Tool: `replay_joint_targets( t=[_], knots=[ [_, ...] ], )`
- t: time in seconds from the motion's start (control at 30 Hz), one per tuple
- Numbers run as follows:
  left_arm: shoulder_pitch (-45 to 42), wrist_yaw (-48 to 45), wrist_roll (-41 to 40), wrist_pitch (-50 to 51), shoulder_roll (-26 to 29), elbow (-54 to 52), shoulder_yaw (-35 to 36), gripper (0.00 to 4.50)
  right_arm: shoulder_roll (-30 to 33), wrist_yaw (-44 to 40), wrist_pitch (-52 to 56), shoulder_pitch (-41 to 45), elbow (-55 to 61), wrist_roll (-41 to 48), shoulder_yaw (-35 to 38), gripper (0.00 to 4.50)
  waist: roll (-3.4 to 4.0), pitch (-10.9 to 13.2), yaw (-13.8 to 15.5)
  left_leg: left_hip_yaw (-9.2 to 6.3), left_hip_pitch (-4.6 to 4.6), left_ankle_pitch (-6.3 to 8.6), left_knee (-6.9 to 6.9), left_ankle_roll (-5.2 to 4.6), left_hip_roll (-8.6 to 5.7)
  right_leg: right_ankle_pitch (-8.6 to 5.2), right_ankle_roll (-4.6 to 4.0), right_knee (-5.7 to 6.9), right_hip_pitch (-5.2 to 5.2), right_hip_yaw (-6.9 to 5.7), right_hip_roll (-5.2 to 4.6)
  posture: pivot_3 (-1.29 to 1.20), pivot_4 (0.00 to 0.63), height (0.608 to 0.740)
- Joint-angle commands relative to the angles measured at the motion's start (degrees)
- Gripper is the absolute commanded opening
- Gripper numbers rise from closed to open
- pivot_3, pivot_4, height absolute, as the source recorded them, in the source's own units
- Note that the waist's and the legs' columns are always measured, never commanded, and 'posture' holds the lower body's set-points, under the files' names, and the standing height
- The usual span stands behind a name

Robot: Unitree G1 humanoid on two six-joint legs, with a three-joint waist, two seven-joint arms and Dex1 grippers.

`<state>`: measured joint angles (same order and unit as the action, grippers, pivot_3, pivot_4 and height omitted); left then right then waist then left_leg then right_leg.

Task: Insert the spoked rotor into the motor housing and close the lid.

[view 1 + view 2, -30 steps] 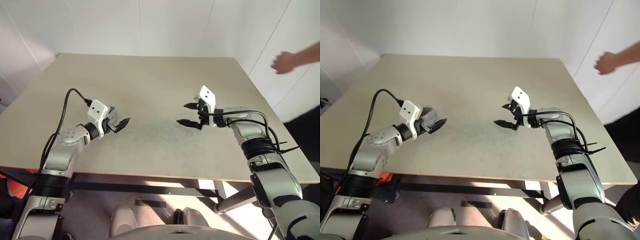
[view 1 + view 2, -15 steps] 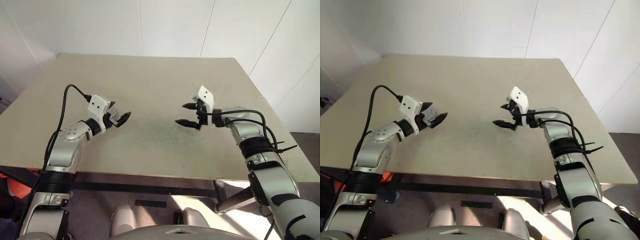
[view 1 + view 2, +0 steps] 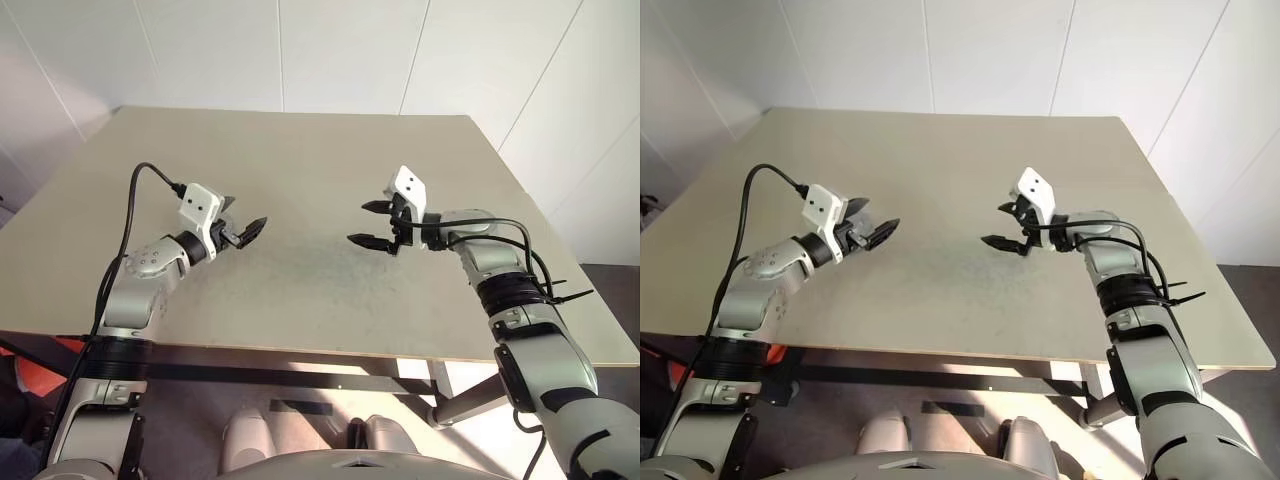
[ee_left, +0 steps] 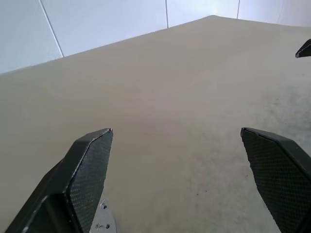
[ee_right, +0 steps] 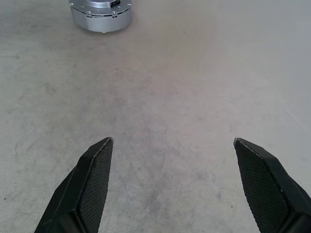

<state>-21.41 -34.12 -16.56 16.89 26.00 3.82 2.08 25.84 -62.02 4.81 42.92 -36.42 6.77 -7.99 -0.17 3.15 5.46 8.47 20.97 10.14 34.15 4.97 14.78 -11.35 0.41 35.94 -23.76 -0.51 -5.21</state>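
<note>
Holding my left gripper (image 3: 250,229) and right gripper (image 3: 368,223) above the table (image 3: 300,160), both spread wide, nothing pinched.

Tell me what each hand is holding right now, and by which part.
Nothing is held. The left hand and the right hand both hover open and empty above the table.
</note>
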Motion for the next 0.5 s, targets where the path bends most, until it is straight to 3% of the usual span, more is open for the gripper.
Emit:
replay_joint_targets(
  t=[0.03, 0.5],
  knots=[
    [-1.59, 0.13, 0.17, -0.39, 0.38, -0.8, 1.28, 4.46, 0.17, 0.46, -2.25, 1.05, -0.41, 0.14, 1.47, 4.5, 0.0, 0.0, 0.0, 0.0, 0.01, 0.0, 0.0, 0.0, 0.0, 0.0, 0.0, 0.0, 0.0, 0.0, 0.0, 0.0, 0.0, 0.74],
    [-2.44, 0.04, 0.35, 0.06, 0.67, -0.58, 1.34, 4.46, -1.05, 1.11, -8.16, 3.64, -8.88, -1.24, 1.41, 4.5, 0.01, 0.01, -0.04, 0.0, 0.04, 0.01, 0.0, -0.01, 0.0, 0.0, 0.0, -0.01, -0.04, 0.0, 0.0, 0.0, 0.0, 0.74]
  ],
)
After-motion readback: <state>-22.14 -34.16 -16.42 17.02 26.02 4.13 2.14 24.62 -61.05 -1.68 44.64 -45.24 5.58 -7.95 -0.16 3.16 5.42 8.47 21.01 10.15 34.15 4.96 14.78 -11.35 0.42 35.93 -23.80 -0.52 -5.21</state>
